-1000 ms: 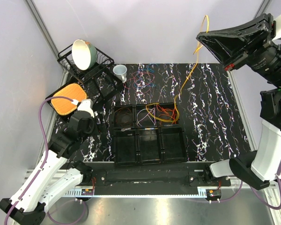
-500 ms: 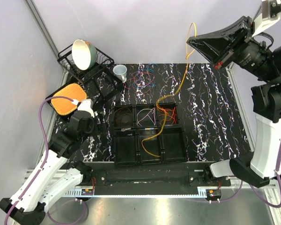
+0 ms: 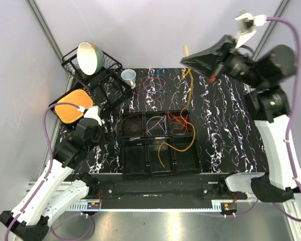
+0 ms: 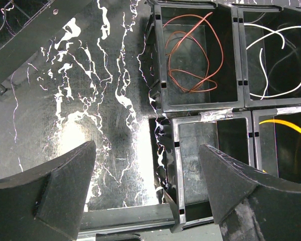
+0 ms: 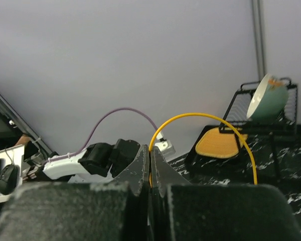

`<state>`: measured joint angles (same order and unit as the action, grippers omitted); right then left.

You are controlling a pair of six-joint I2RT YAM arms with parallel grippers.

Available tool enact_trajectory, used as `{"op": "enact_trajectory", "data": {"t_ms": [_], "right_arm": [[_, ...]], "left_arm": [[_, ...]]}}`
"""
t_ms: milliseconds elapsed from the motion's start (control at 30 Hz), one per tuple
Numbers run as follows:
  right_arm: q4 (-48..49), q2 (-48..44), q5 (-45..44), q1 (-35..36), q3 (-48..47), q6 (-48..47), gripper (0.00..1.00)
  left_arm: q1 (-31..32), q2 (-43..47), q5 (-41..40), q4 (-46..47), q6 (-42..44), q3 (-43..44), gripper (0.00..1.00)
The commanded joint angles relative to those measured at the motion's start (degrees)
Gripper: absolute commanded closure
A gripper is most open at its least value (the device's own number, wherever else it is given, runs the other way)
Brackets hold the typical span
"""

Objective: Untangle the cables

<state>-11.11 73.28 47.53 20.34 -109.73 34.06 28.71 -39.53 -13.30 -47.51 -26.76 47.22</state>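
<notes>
My right gripper point(image 3: 186, 59) hangs high over the far side of the table, shut on a yellow cable point(image 3: 187, 95). That cable arcs out of the jaws point(image 5: 205, 116) and falls to the black bin tray point(image 3: 160, 171), its free end lying across the front middle bin point(image 3: 162, 152). A tangle of red, blue and purple cables point(image 3: 153, 84) lies on the table behind the tray. The back bins hold a brown cable point(image 4: 190, 55), a white one point(image 4: 276, 55) and red-orange ones point(image 3: 179, 120). My left gripper point(image 4: 148, 150) hovers open and empty over the tray's left edge.
At the far left corner, a black dish rack point(image 3: 104, 70) holds a tilted bowl point(image 3: 88, 56). A pale cup point(image 3: 129, 77) stands beside it, and an orange round pad point(image 3: 72, 106) lies just behind my left wrist. The marbled black mat point(image 3: 226, 125) covers the table.
My right gripper has swung left and lower with the yellow cable. The cable's loop still crosses the back right bin and now trails into the front middle bin. The left arm stayed still.
</notes>
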Motion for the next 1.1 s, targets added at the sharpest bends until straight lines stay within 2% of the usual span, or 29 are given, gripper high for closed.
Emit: {"op": "enact_trajectory", "data": {"t_ms": [0, 233, 600, 867, 1067], "right_arm": [[4.08, 1.07, 0.99, 4.09, 3.47, 1.44, 1.00], [-0.21, 3.45, 0.72, 11.90, 3.30, -1.98, 1.00], [-11.38, 1.70, -5.33, 30.35, 8.03, -11.99, 1.00], [-12.79, -5.49, -12.98, 33.54, 17.00, -10.96, 1.00], [-12.62, -12.79, -18.68, 33.89, 29.72, -8.40, 1.00]], "left_arm": [[-0.32, -0.11, 0.29, 2.24, 0.40, 0.85, 0.14], [-0.32, -0.46, 0.29, 2.24, 0.40, 0.86, 0.14], [-0.32, -0.99, 0.03, 2.24, 0.31, 0.86, 0.14], [-0.41, -1.43, 0.12, 2.15, 0.48, 0.94, 0.14], [-0.50, -1.43, 0.12, 2.33, 0.48, 0.94, 0.14]]}}
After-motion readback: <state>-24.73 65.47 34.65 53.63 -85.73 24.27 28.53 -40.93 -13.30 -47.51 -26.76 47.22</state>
